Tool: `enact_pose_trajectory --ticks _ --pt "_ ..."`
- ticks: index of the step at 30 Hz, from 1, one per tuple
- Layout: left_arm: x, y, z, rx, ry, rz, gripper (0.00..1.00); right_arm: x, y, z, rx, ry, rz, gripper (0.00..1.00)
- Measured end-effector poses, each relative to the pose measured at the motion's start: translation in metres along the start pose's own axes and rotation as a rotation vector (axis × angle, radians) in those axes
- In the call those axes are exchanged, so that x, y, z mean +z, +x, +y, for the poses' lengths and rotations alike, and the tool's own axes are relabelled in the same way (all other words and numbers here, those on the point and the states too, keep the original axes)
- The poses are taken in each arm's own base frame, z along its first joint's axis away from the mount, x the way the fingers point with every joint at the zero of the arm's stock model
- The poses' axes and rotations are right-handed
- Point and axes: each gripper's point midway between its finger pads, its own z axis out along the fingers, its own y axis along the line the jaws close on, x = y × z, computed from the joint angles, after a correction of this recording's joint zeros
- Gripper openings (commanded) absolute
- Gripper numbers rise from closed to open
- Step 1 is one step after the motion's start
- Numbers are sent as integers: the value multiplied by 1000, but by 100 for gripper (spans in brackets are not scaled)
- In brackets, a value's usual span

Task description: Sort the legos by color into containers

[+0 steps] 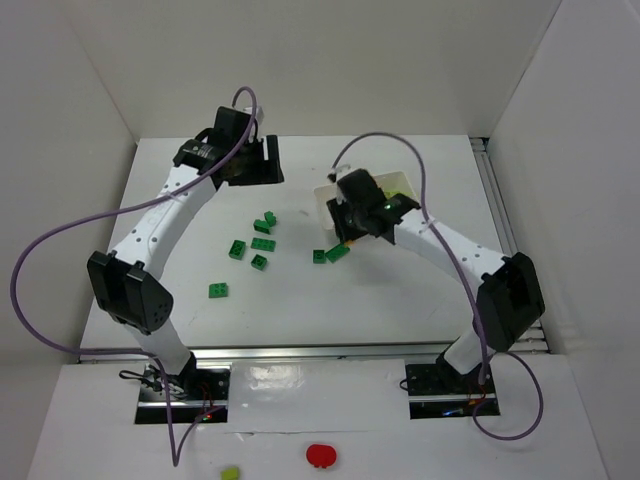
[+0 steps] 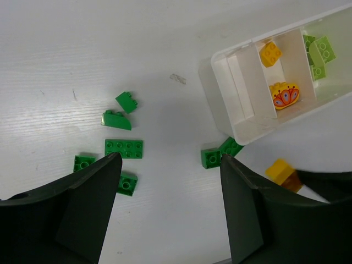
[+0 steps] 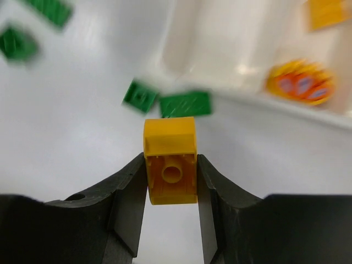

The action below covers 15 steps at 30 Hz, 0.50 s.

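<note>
The right gripper is squeezing an orange brick tight between its two fingers. The brick is sitting just beside the white tray, on the tray's near side and not over it yet. I cannot tell how high it is hanging above the table.

The fingers are pinching only the bottom part of the brick, so I think it could tip or slip out if the arm is going fast. It could also bump the tray's wall if it is travelling too low, and that would be pushing the tray away. Two dark green bricks are lying right by that wall and could get knocked.

The brick belongs in the middle compartment, where other orange pieces are lying. Letting go too early would be dropping it in the wrong one.

The left gripper is hanging wide apart, holding nothing, above the dark green bricks on the left.
</note>
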Motion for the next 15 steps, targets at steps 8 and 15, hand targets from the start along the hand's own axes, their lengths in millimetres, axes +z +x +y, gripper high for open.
enact_pose_trajectory --ticks 8,15 --pt "16 26 11 0 -32 76 84 -1 -100 -103 222 249 -206 34" --pt "38 57 30 -14 -86 187 84 68 -88 -145 269 329 -93 36"
